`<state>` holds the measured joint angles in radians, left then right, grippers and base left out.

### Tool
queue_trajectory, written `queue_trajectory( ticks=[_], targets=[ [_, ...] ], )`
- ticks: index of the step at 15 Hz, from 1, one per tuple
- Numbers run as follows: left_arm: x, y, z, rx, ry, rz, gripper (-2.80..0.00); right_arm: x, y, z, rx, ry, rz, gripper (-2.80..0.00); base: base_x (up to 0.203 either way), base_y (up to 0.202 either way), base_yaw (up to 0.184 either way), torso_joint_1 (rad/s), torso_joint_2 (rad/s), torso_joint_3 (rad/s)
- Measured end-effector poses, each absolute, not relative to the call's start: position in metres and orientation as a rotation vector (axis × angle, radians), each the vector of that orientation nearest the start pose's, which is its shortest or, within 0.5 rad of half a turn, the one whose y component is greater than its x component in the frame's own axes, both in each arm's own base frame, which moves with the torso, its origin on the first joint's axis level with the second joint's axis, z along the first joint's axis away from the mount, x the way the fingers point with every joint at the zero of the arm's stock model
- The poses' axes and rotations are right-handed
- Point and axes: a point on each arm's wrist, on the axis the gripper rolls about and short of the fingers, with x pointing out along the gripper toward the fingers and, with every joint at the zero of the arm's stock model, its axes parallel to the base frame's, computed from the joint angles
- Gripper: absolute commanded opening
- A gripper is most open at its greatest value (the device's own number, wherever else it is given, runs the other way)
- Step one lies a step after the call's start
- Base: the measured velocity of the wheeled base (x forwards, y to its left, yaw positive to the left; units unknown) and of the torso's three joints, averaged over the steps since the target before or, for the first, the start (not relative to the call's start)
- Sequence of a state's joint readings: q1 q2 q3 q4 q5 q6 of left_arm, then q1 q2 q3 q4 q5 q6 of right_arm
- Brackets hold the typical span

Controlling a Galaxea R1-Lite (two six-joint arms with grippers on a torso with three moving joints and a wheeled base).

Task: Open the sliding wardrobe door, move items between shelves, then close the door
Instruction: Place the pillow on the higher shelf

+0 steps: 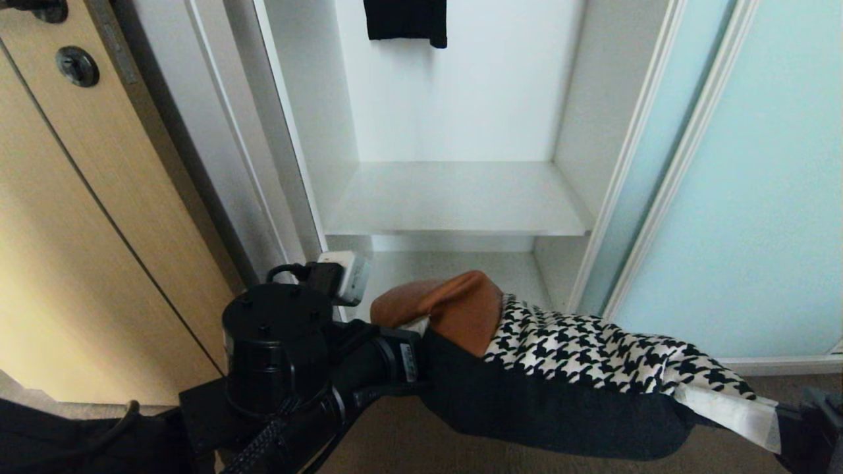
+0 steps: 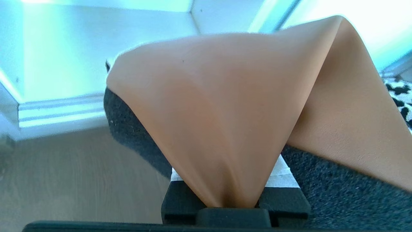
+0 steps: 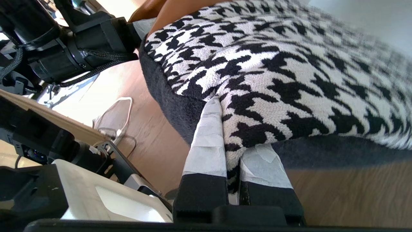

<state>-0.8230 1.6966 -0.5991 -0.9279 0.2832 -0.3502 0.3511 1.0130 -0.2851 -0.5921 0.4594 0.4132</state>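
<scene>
While both end effectors pinch the cushion (image 1: 560,368), lower shelf (image 1: 454,270) half hidden, garment (image 1: 406,21) cropped.

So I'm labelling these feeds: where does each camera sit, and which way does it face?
Head: up top, looking down into the wardrobe at the shelf; both arms show, holding the cushion.
Left wrist: behind the left gripper, shut on the cushion's tan corner.
Right wrist: behind the right gripper, pinching the houndstooth end; the left arm shows.
All three share the cushion.

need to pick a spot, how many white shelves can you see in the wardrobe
2: an upper shelf across the open bay, bare, and a lower shelf just beneath it, partly hidden by the cushion. Others may lie out of view.
</scene>
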Motion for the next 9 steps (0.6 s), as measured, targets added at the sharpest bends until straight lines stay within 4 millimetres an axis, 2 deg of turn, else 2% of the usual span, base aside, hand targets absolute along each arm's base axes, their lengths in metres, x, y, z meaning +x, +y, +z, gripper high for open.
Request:
queue_trajectory(
  ticks=[9],
  targets=[
    [0.1987, -0.2052, 0.1597, -0.247, 0.235, -0.508, -2.80, 0.1111, 0.0513, 0.1806, 0.397, 0.308, 0.767, -2.80, 0.187, 0.000, 0.000, 0.003, 0.00, 0.003]
  ],
)
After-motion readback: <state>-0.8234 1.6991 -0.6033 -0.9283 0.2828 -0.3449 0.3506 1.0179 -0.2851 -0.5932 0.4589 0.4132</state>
